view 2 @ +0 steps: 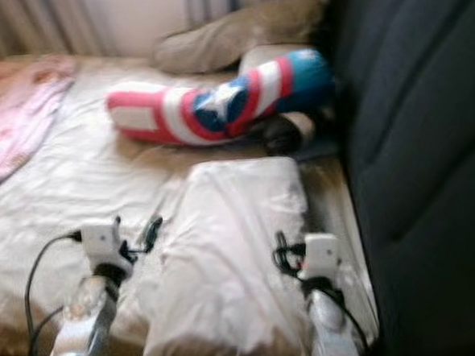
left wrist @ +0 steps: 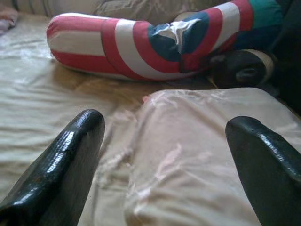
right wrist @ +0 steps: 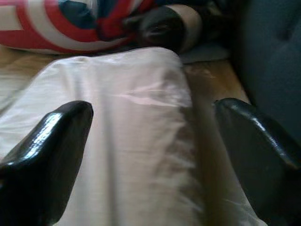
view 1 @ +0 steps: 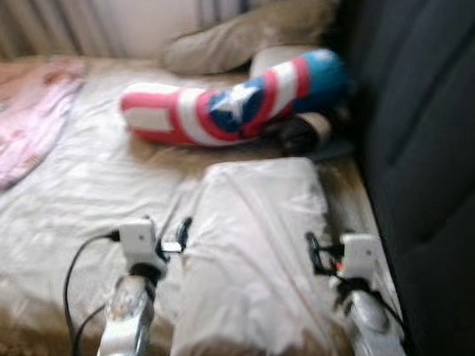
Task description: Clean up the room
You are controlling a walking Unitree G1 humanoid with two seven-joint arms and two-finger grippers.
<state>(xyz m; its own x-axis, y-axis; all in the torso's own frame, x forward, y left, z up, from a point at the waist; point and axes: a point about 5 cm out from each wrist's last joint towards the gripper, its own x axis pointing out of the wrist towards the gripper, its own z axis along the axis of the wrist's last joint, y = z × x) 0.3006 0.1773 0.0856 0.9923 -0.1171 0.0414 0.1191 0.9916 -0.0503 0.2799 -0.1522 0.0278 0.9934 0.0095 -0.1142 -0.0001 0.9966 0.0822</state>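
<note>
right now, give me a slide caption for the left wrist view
Open left claw poised over a cream pillow on the bed, with a red, white and blue star bolster lying beyond.

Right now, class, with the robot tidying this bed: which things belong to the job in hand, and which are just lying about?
In hand:
- cream pillow, lying between both arms
- left pincer, open at its left edge
- right pincer, open at its right edge

Lying about:
- star-and-stripes bolster
- beige pillow behind it
- pink blanket
- dark round object, too blurred to identify
</note>
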